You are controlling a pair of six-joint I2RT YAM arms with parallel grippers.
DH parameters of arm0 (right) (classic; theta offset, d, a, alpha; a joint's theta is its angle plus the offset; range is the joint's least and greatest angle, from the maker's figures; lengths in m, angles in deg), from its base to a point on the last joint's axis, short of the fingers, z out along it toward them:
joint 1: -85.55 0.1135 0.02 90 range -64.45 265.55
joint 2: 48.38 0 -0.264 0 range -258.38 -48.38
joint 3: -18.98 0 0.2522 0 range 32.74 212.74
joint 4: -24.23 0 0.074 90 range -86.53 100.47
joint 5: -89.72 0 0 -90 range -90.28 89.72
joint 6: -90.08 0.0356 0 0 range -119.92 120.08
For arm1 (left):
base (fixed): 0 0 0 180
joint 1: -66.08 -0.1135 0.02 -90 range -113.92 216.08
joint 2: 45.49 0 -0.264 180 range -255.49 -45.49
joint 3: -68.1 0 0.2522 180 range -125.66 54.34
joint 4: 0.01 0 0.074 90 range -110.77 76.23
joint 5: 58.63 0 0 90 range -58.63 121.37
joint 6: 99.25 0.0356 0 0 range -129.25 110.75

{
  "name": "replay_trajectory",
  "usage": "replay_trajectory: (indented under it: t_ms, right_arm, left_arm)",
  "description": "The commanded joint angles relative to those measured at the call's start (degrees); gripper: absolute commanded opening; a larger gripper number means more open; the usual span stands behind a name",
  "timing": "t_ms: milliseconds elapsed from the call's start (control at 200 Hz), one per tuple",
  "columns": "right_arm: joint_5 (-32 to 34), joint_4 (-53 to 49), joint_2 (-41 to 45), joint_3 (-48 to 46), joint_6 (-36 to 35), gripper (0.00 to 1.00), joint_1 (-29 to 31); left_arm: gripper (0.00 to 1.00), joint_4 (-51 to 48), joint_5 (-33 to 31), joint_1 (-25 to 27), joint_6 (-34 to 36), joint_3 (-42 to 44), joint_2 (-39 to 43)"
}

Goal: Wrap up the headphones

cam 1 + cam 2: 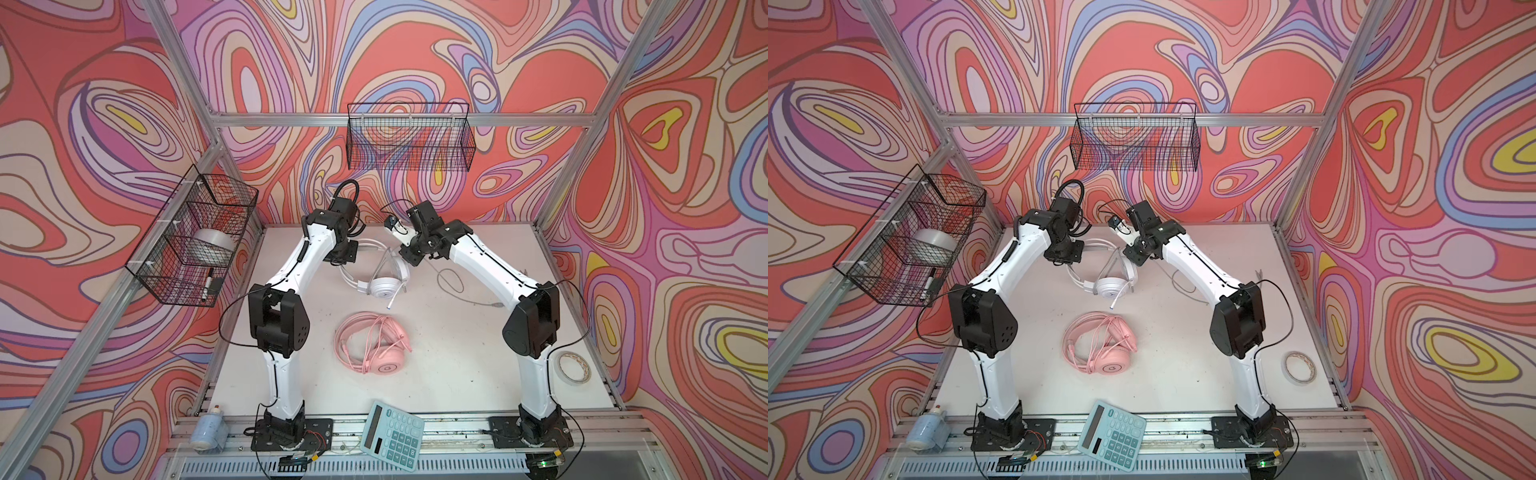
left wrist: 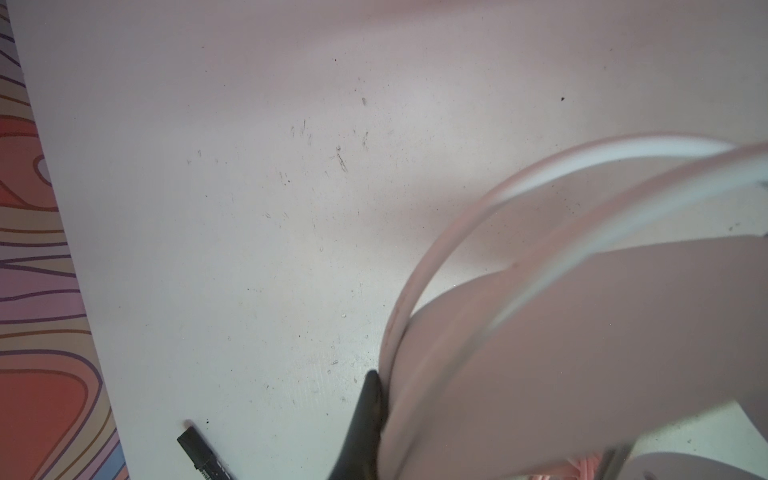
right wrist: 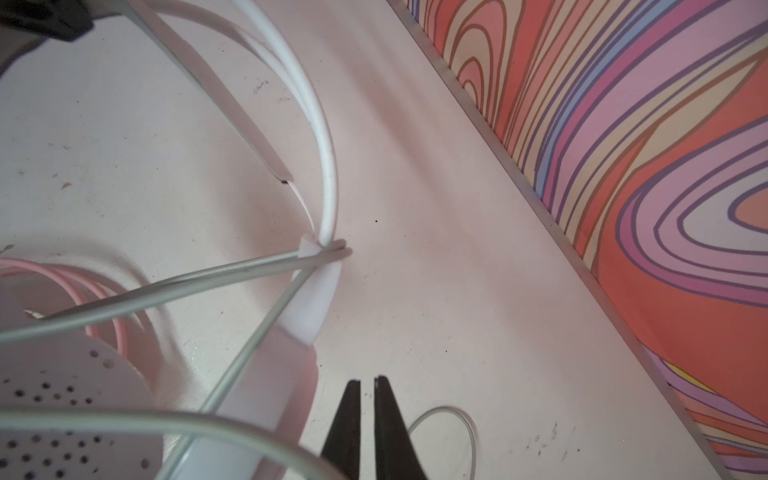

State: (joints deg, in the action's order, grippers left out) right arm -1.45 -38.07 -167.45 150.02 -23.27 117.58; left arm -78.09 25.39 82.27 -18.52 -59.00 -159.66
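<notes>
Left jaws clamped on white headphones point(image 1: 384, 287), smooth arched band, right jaws barely parted, empty

The near headset point(image 1: 384, 365) lies mid-counter point(image 1: 457, 374). Just behind it, apart, sits the far headset point(image 1: 384, 286). The left fingers point(image 2: 365, 415) touch its band on the left, and the right fingers point(image 3: 388, 415) hang just right of it. Behind and right of the near headset, a cable point(image 3: 444, 409) lies on the counter. Directly right, at the counter's edge, lies a tape roll point(image 1: 575, 380). In front, a calculator point(image 1: 392, 434) overhangs the front edge. Front-left, off the counter, lies a bottle point(image 1: 208, 428). Behind-left, raised on the frame, hangs a side basket point(image 1: 166, 282) holding a roll point(image 1: 212, 245) and a marker point(image 1: 208, 284). Far behind, on the wall, hangs a back basket point(image 1: 409, 137).
</notes>
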Motion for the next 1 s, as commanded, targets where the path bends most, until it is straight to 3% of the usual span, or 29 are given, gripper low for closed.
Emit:
replay_trajectory:
  t_ms: [0, 626, 997]
  right_arm:
    - [-2.4, 2.8, -1.0, -1.8, 3.3, 0.11, -1.4]
    - [-21.7, 12.7, -3.0, -12.0, 12.6, 0.11, -9.8]
    - [-34.2, 19.7, -4.9, -18.5, 16.6, 0.12, -11.0]
  left_arm:
    - [0.0, 0.3, 2.2, 0.0, 1.1, 0.9, 3.6]
    - [0.0, 3.0, 8.9, -0.1, 1.9, 2.7, 6.2]
    - [0.0, 5.6, 14.8, -1.3, -0.6, 2.7, 7.0]
